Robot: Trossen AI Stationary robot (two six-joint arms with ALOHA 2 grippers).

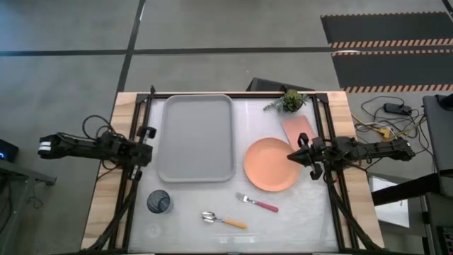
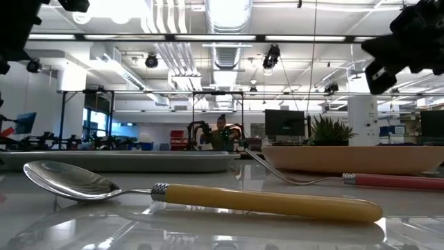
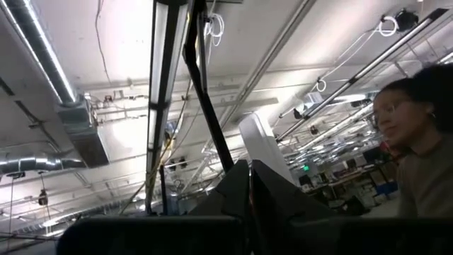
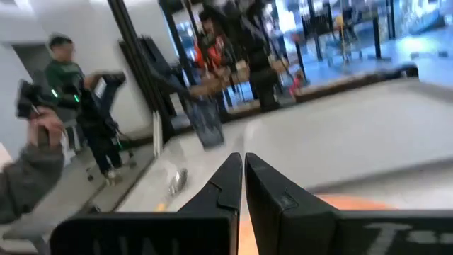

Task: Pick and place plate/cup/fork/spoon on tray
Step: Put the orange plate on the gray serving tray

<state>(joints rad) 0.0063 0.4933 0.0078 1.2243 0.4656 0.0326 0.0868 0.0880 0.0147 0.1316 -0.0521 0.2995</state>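
Seen from above, the tray (image 1: 196, 138) lies at about 11 o'clock on the worktop (image 1: 304, 212) and holds nothing. The plate (image 1: 269, 164) sits just beside it toward 3 o'clock, flat on the worktop. The cup (image 1: 158, 202) stands near 8 o'clock, below the tray's near corner. The spoon (image 1: 224, 219) lies at 6 o'clock, bowl toward the cup, and the fork (image 1: 257, 203) lies just past it toward 5 o'clock, tines toward the tray. A pink slab (image 1: 299, 129) and a small plant (image 1: 289, 100) sit around 1 o'clock.

The right tool (image 1: 294, 156) hangs over the plate's 3 o'clock rim, its fingers (image 4: 221, 185) pressed together and holding nothing. The left tool (image 1: 146, 151) waits at the tray's 9 o'clock edge, likewise closed and holding nothing.
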